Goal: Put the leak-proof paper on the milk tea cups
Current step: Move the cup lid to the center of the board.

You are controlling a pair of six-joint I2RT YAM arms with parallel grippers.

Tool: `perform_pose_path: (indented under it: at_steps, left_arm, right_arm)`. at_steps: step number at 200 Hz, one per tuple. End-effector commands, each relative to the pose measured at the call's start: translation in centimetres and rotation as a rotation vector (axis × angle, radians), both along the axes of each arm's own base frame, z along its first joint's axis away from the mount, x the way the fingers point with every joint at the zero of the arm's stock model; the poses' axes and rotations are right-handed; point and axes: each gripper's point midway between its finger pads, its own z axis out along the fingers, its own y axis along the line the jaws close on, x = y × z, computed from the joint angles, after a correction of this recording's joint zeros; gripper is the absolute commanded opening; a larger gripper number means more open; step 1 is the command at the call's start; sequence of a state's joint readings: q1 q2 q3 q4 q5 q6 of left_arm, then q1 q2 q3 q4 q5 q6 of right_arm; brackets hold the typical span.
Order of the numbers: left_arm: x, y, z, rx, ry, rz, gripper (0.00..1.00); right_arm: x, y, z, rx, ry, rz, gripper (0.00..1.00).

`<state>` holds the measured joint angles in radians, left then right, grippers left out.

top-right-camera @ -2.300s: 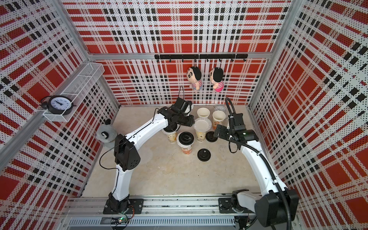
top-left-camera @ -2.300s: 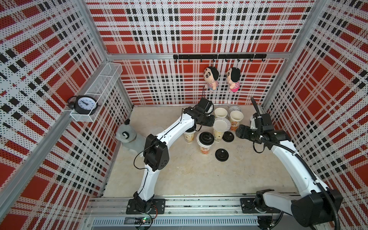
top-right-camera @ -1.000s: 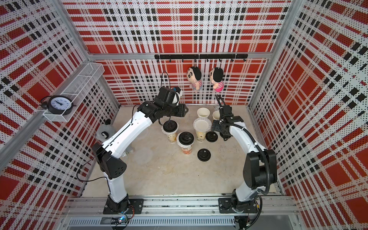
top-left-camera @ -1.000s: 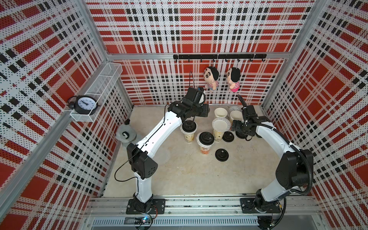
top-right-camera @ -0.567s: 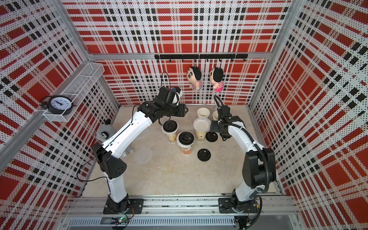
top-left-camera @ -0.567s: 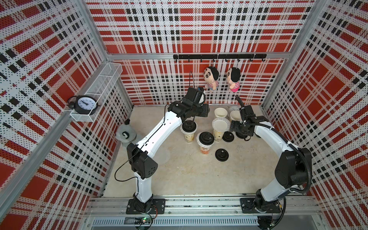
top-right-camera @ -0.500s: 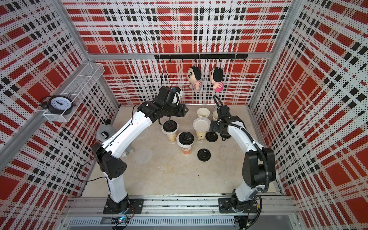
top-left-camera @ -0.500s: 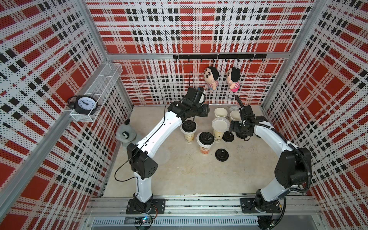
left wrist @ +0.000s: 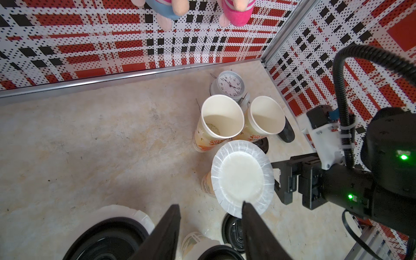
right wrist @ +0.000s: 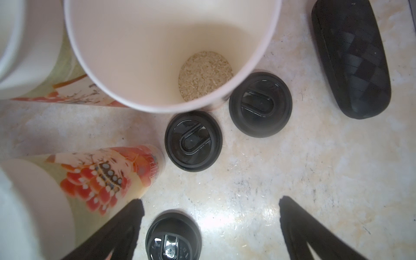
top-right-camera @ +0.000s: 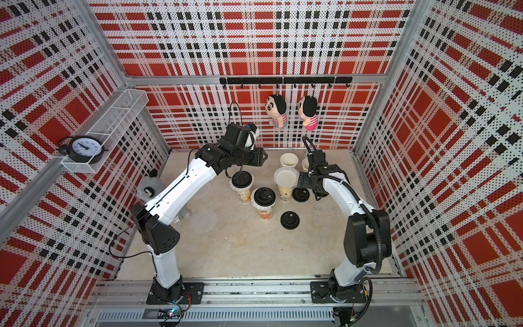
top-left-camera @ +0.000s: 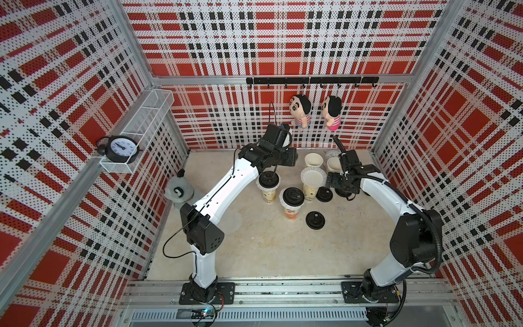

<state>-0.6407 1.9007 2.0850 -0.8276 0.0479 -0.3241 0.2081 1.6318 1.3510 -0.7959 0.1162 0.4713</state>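
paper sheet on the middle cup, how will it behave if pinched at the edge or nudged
The paper sheet probably flops when lifted: it looks thin and translucent, its crinkled edge overhanging the cup. It likely weighs almost nothing and merely rests on the rim, unlidded, so a nudge may slide it off.

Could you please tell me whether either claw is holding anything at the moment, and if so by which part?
Nothing is held: the left claw and the right claw are both open and empty.
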Motion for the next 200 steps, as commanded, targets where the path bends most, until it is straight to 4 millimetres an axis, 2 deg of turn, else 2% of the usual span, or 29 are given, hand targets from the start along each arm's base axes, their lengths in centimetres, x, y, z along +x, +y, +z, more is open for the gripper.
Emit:
perform_pose_path:
  at_steps: [1,41,70,84,104,162,200]
  left_arm:
    - [-0.6,0.6,1.0,-0.006,-0.021,-0.009,0.49]
    - [-1.2,1.5,2.1,-0.006,-0.042,0.010,0.51]
    - [-1.8,1.9,2.5,-0.022,-0.053,0.011,0.52]
    - [-2.2,2.0,2.4,-0.026,-0.050,0.009,0.53]
    - [-2.5,2.1,2.1,-0.026,-0.047,0.011,0.55]
    - [-2.9,2.2,1.0,-0.024,-0.028,0.023,0.56]
    - [-3.2,2.0,0.1,-0.015,-0.013,0.020,0.56]
  right_arm:
    - [-2.1,-0.7,1.4,-0.022,-0.014,-0.014,0.98]
    - [-6.2,-1.5,1.4,0.001,-0.032,-0.018,1.00]
    - [-6.9,-4.3,0.6,0.014,-0.015,-0.076,1.00]
    - [-6.2,-5.4,0.4,0.024,-0.016,-0.085,1.00]
    - [-4.2,-5.4,0.0,0.055,-0.015,-0.058,1.00]
    - [0.9,-5.5,-4.1,0.116,0.005,-0.077,1.00]
    - [2.7,-6.8,-6.4,0.067,0.023,-0.144,0.98]
